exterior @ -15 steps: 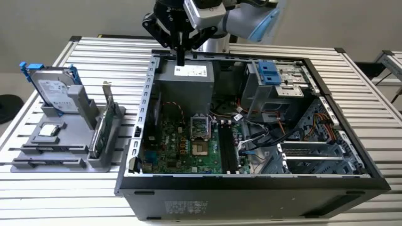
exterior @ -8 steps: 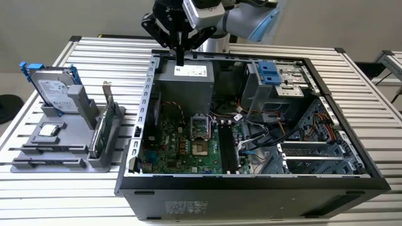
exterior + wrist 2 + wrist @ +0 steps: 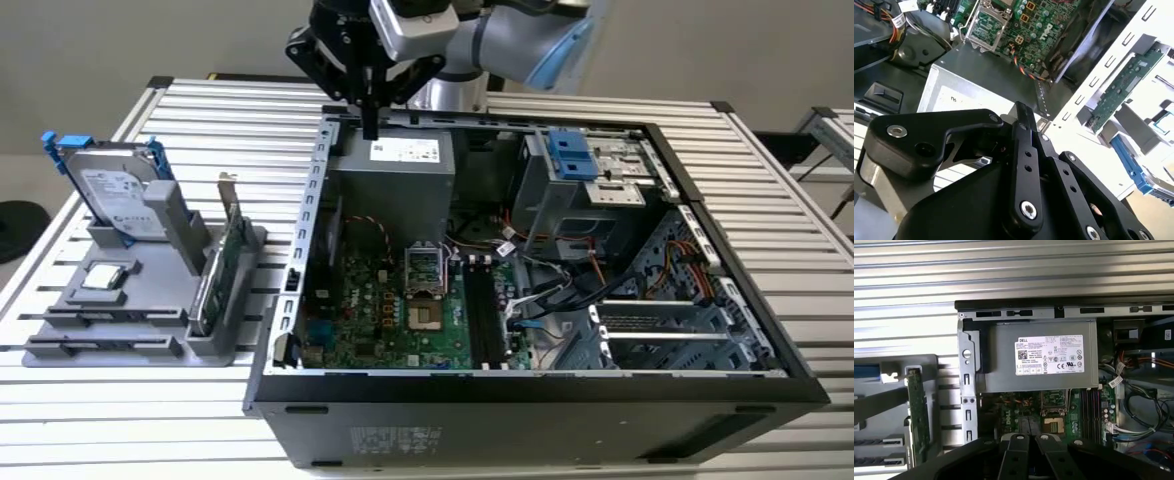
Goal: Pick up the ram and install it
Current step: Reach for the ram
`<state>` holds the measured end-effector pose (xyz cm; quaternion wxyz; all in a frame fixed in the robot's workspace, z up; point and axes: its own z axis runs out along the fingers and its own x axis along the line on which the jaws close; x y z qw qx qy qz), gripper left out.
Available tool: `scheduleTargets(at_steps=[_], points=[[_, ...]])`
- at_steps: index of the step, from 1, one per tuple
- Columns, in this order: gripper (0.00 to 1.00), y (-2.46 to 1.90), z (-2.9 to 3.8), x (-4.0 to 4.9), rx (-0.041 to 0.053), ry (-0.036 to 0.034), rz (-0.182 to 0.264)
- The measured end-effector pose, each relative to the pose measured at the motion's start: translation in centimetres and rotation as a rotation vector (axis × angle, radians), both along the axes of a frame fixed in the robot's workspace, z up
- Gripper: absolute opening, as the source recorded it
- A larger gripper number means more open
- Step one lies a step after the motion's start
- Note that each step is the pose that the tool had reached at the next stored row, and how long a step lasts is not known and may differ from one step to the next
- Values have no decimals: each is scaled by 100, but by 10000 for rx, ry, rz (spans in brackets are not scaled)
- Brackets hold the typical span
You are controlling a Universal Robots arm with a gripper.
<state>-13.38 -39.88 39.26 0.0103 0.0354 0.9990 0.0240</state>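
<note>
1. An open computer case (image 3: pixel 534 400) is laid on the bench (image 3: pixel 174 100), with a holder (image 3: pixel 134 330) set beside it at the exterior view's left.
2. A hard drive (image 3: pixel 114 190) and an expansion card (image 3: pixel 227 270) are stood upright in the holder, the card nearer the case.
3. Inside the case, a power supply (image 3: pixel 394 180) is seated beyond the motherboard (image 3: pixel 387 310).
4. The gripper (image 3: pixel 371 128) is hung over the case's far wall, above the power supply.

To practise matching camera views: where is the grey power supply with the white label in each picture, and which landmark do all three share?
Exterior view: the power supply stands in the case's far corner, on the exterior view's left.
Second wrist view: the power supply lies beside the motherboard, its label partly seen.
First wrist view: the power supply shows its whole label, beside the motherboard.
Shared landmark: the CPU socket.
</note>
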Motion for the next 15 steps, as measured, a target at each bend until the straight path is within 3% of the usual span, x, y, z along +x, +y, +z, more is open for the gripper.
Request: scheduleTargets(at_steps=[15], points=[[0, 0, 0, -167, 0, 0, 0]])
